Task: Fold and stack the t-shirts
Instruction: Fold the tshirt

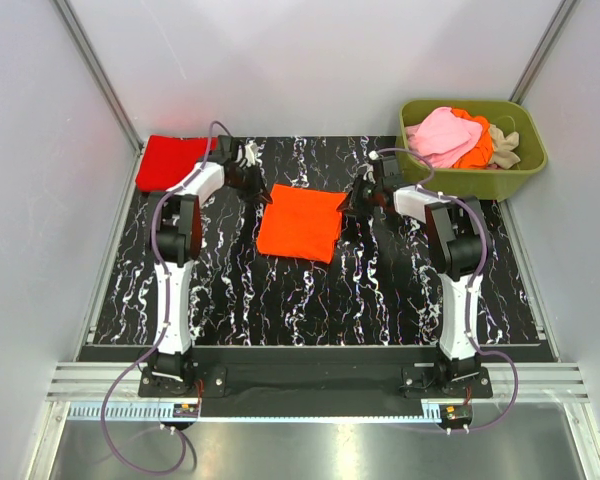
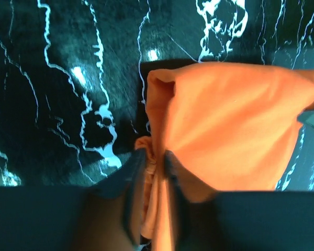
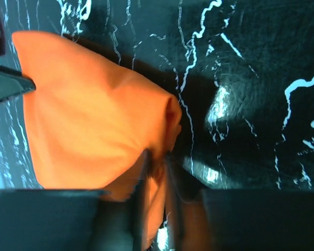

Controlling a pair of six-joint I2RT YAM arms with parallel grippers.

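Tabletop (image 1: 280, 300) centre: orange shirt (image 1: 300, 225) laid folded, far corners pinched tight in left gripper (image 1: 252, 185) and right gripper (image 1: 358, 205). Red shirt (image 1: 172, 160) parked far left; other shirts (image 1: 442, 135) heaped in tub (image 1: 525, 172).

No legible text, brand, number or sign in any of the three views. Checked the bright orange cloth t-shirt (image 1: 300, 223) at the centre of the table: plain on every visible face, nothing to read. Small dark boards (image 1: 185, 408) at the near edge, below the arm bases: any markings too small to make out.
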